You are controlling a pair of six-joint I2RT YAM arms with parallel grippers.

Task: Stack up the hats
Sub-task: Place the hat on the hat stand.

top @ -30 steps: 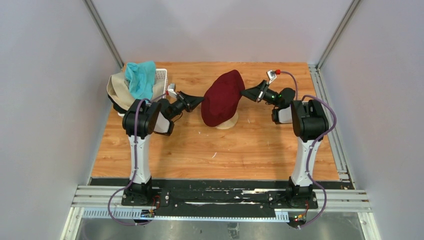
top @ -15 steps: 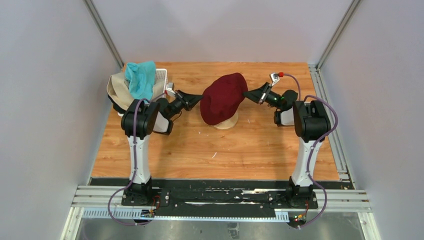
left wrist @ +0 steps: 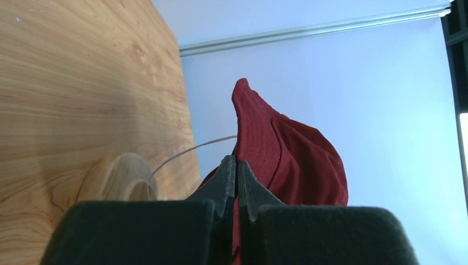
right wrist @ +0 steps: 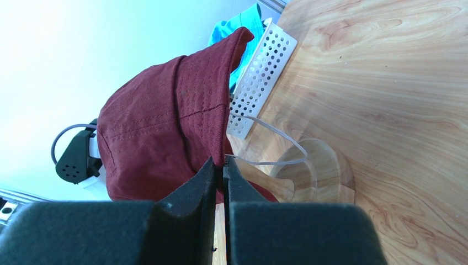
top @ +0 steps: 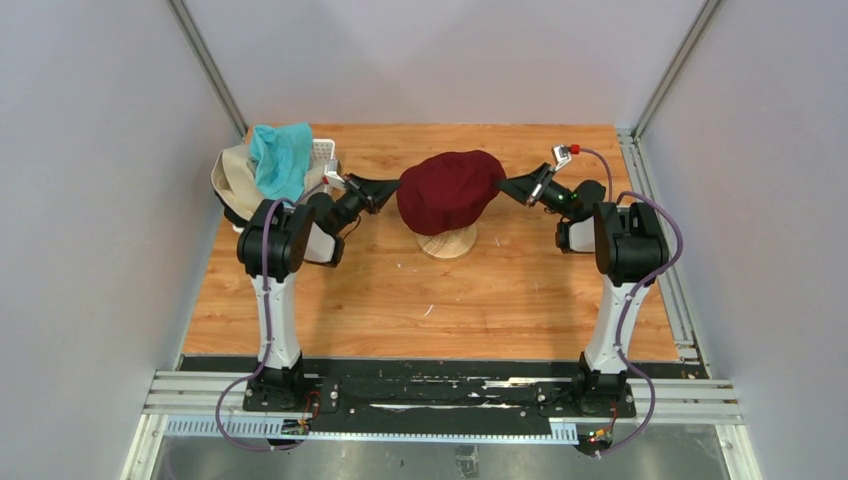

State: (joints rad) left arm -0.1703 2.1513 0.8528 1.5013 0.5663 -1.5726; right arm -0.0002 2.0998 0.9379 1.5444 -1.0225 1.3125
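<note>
My left gripper (top: 392, 186) and right gripper (top: 503, 186) are pinching the hat (top: 448, 192) tight by its brim, at nine and three o'clock, over the stand (top: 447, 242). The cloth is sagging, so I judge it soft and light; the stitched brim is offering the firmest hold.

left hand (top: 396, 187) clamped, right hand (top: 504, 185) clamped

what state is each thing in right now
maroon hat: held by its brim on two sides, spread above the stand
left tool: shut on the maroon hat's brim
right tool: shut on the opposite side of the brim
wooden stand: upright, beneath the maroon hat
teal hat: crumpled on top of the beige hat
beige hat: draped over the basket
white basket: mostly covered by hats
</note>
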